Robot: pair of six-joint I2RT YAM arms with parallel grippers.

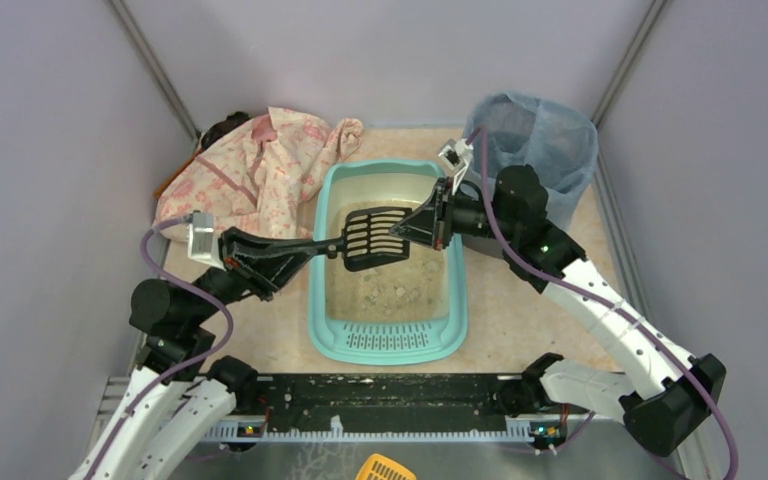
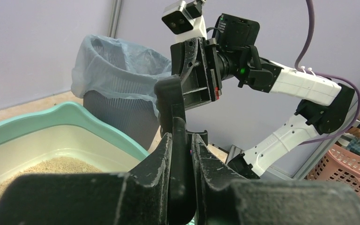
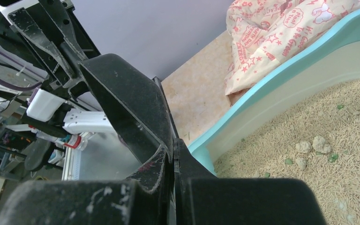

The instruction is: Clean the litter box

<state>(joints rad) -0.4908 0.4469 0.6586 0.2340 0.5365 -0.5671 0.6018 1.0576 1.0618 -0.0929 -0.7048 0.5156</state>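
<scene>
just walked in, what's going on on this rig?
Both arms have the black scoop at once, held above the litter box. The left gripper is shut on its handle and the right gripper is shut on the edge of its slotted head. Clumps lie in the litter. The lined bin stands behind the right arm.

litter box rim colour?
Turquoise on the litter box rim, with cream inner walls. Shows best in the top external view.
</scene>
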